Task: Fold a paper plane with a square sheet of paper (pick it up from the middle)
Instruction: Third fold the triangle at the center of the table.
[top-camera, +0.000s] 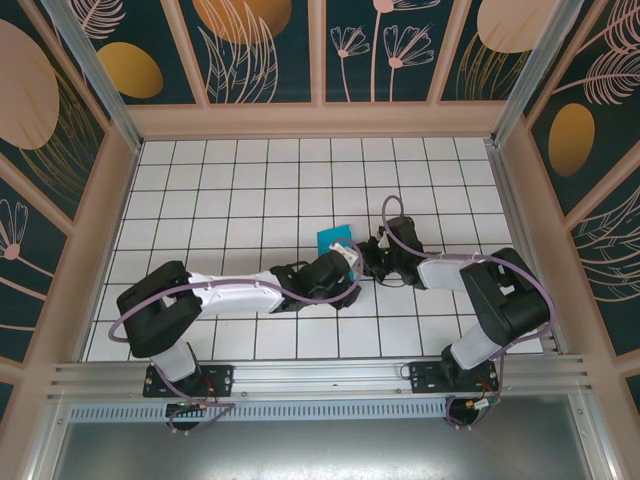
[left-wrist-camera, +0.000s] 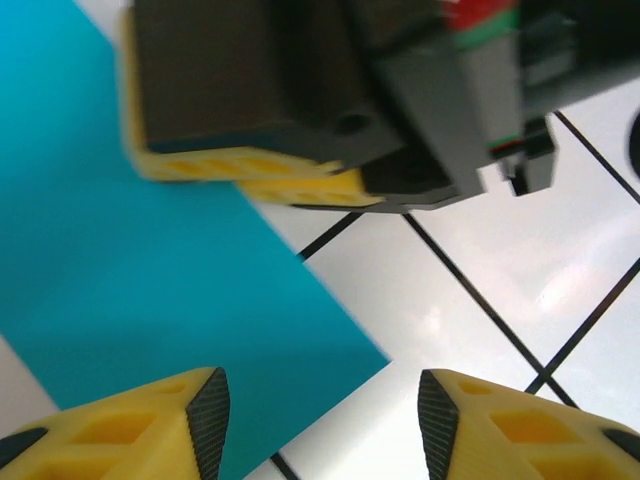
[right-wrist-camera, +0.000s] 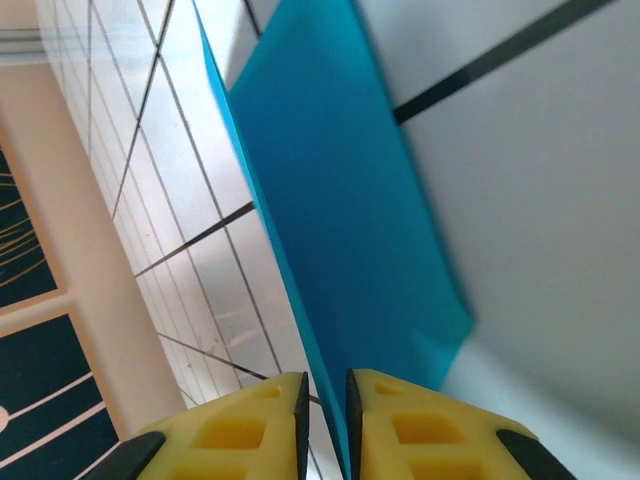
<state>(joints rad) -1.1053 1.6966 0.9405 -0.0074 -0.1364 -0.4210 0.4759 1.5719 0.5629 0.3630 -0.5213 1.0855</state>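
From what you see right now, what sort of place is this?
Probably a robot test cell, not a home or shop: a white tiled table boxed in by printed wall panels, and a metal rail carrying the left arm and right arm, which handle a paper.

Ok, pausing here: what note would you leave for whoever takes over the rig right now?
Left gripper: open, low over the tiled table, the paper sheet corner between its fingers.
Right gripper: partly open around the sheet's edge.
Sheet: mid-table between both grippers, seemingly partly lifted.
Done: paper reached.
Left: no dart shape yet; how many folds are made, cannot tell.
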